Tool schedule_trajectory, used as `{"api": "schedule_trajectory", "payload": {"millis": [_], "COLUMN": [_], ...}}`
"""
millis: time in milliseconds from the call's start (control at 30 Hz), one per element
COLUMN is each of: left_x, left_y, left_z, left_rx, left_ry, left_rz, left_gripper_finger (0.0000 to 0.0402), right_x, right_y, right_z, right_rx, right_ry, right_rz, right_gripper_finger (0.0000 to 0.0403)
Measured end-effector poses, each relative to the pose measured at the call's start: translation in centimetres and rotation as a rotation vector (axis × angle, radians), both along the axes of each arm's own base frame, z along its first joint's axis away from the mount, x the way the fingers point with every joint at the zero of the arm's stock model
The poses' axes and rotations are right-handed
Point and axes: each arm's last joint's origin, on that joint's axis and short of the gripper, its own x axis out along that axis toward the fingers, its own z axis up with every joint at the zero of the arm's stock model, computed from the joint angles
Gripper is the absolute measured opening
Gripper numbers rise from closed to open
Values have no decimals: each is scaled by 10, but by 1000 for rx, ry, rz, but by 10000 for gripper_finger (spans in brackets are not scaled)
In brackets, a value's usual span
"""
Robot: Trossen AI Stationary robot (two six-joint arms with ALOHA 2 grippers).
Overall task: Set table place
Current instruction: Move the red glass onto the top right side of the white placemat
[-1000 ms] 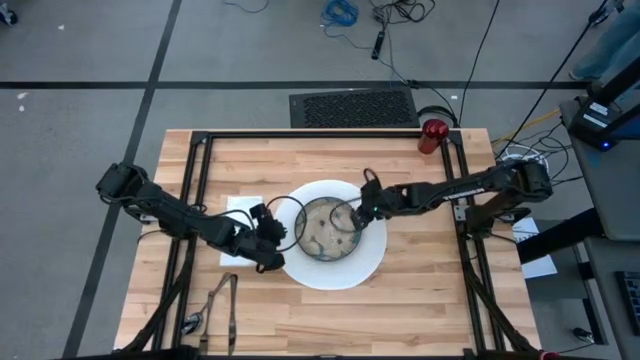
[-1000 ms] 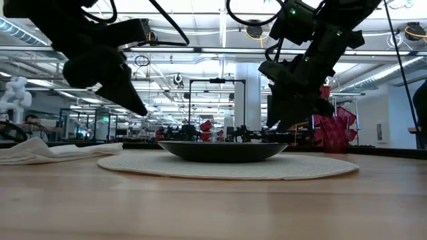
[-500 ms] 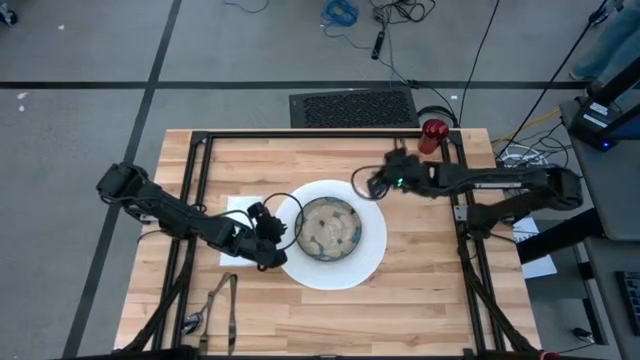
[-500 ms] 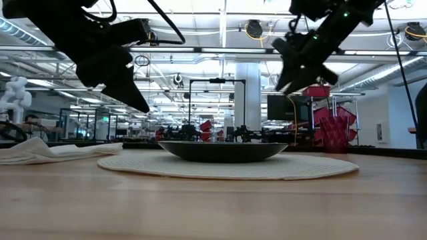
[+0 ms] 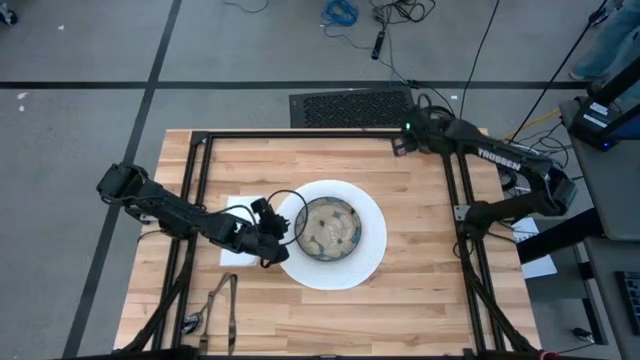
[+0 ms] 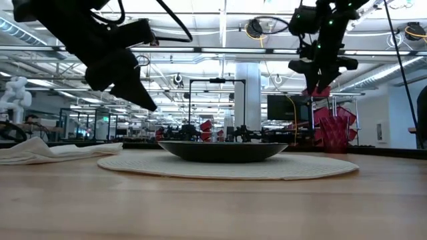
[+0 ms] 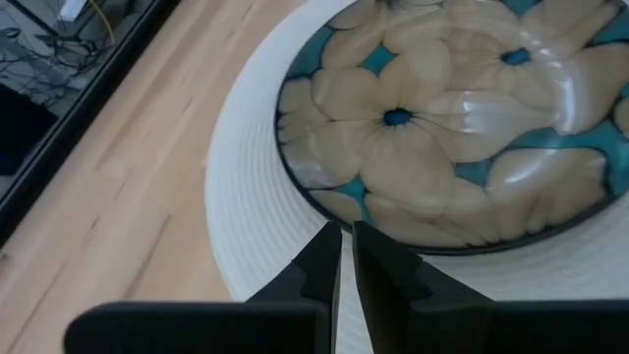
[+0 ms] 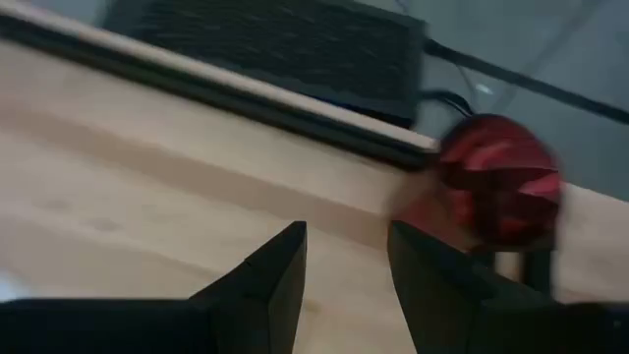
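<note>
The patterned beige-blue bowl (image 5: 328, 228) sits in the middle of the big white plate (image 5: 370, 255) at the table's centre. My left gripper (image 5: 284, 242) is shut and hovers above the plate's left rim (image 7: 256, 226), its tips just short of the bowl's edge (image 7: 324, 197); the low view shows them clear of the plate. My right gripper (image 5: 402, 140) stands open in the air at the far right corner, with the red cup (image 8: 496, 192) a little beyond its fingers. In the high view that arm hides the cup. The white napkin (image 5: 240, 212) lies flat under my left arm.
Dark cutlery (image 5: 218, 302) lies near the table's near left corner. The black metal frame (image 5: 300, 137) runs along the far edge and down both sides of the table. Bare wood shows to the right of the plate (image 5: 420, 250).
My right gripper has left the bowl, risen and swung toward the table's far right corner, up to the red cup, turning as it went and staying open. The bowl stays put on the plate.
</note>
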Motion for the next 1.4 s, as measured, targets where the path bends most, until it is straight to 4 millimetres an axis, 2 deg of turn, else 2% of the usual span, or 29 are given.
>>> {"api": "schedule_trajectory", "payload": {"millis": [233, 367, 500, 800, 1100, 1233, 1400], "left_x": [3, 5, 4, 5, -1, -2, -2], "left_y": [11, 12, 12, 10, 12, 12, 12], "left_z": [0, 1, 1, 0, -4, -5, -4], "left_rx": [-7, -39, -59, -104, -83, -78, -72], "left_ry": [-12, -46, -42, -27, 44, 59, 62], "left_rz": [49, 84, 78, 45, 47, 48, 41], "left_gripper_finger": [18, 18, 18, 18, 18, 18, 18], "right_x": [-25, -36, -39, -30, -34, -37, -32], "right_y": [-48, -67, -81, -97, -109, -114, -111], "right_z": [-8, -20, -32, -48, -71, -80, -78], "right_rx": [57, 120, 172, 177, 272, 300, 294], "right_ry": [84, 90, 92, 83, 87, 108, 148], "right_rz": [-164, -197, -181, -128, -154, -164, -74], "right_gripper_finger": [132, 132, 132, 132, 128, 101, 27]}}
